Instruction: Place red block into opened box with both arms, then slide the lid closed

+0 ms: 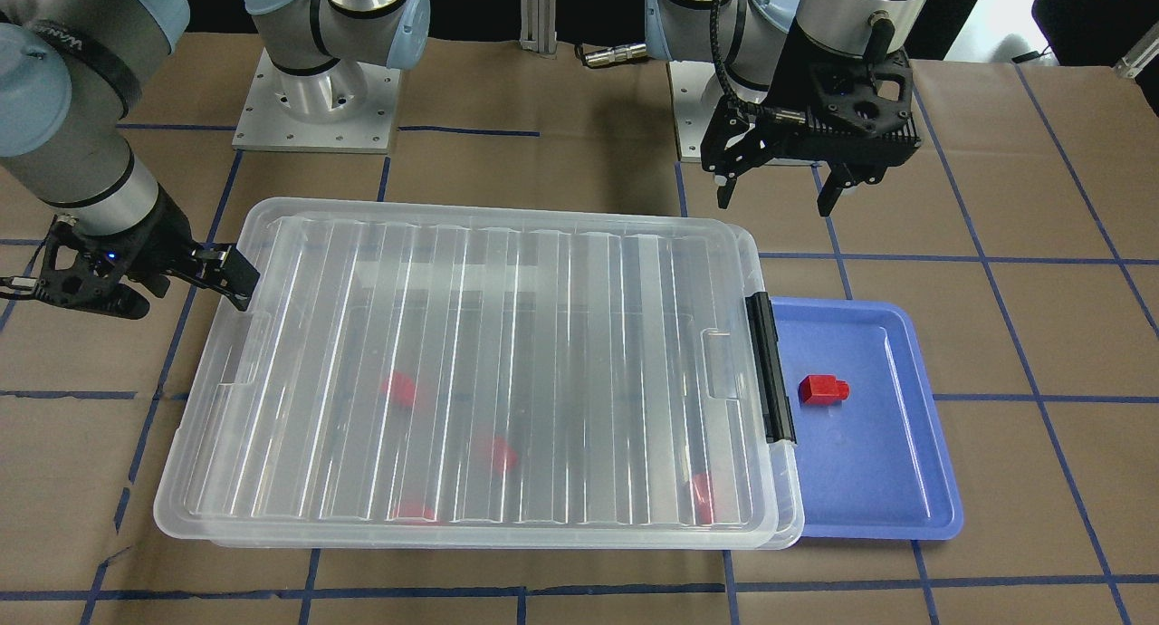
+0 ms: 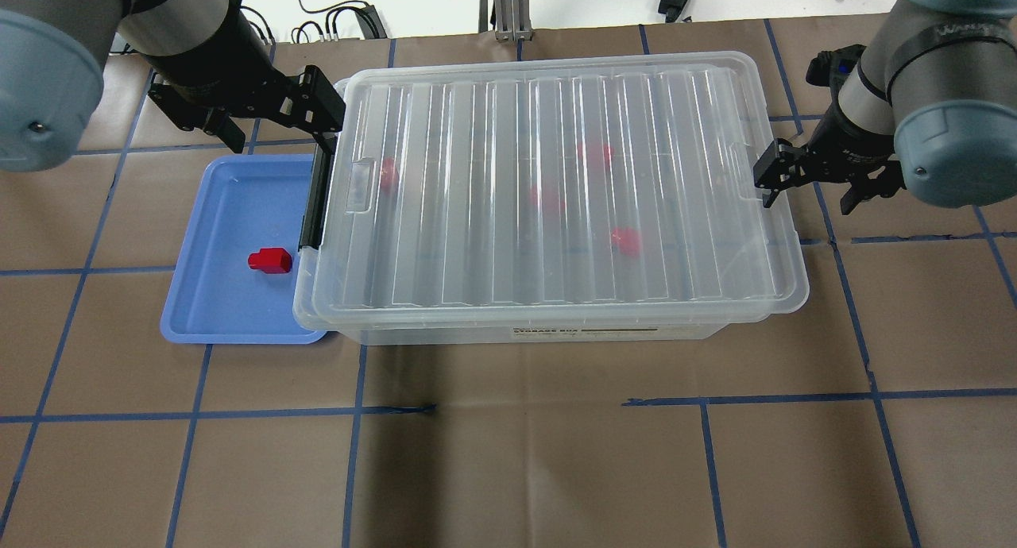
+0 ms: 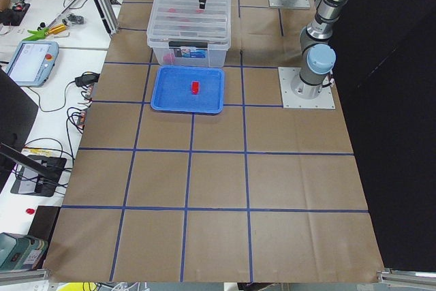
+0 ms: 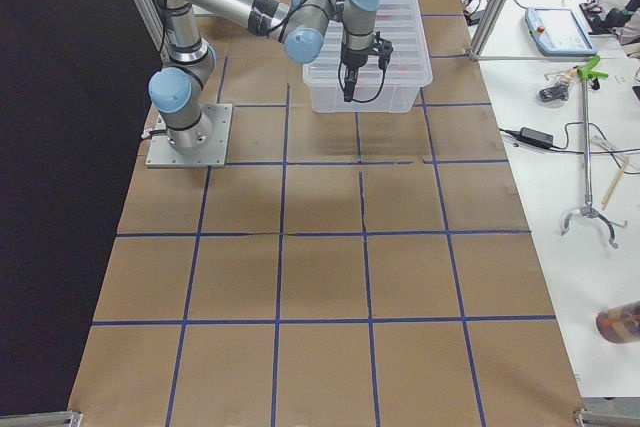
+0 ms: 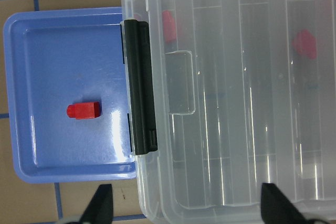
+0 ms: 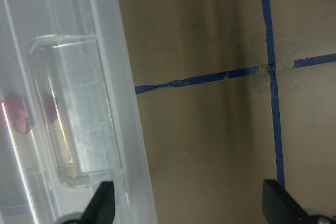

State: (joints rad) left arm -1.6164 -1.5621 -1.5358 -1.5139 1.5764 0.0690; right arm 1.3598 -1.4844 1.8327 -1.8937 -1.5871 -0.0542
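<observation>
A red block [image 1: 822, 389] [image 2: 270, 260] [image 5: 84, 110] lies alone on the blue tray [image 1: 869, 480]. The clear box [image 2: 477, 333] stands beside the tray, its black latch bar [image 1: 770, 371] facing it. The ribbed lid [image 1: 507, 335] [image 2: 556, 135] lies on top and covers nearly all of the box. Several red blocks [image 1: 398, 389] show blurred through the lid. My left gripper [image 1: 777, 199] [image 2: 278, 123] [image 5: 188, 205] hangs open over the latch end's far corner, holding nothing. My right gripper [image 1: 231, 281] [image 2: 810, 187] [image 6: 190, 205] is open at the lid's opposite short edge, holding nothing.
Brown paper with blue tape lines [image 2: 508, 409] covers the table. The arms' base plates [image 1: 317, 109] stand behind the box. Benches with tools and cables [image 3: 41, 39] run along the far side in the side views.
</observation>
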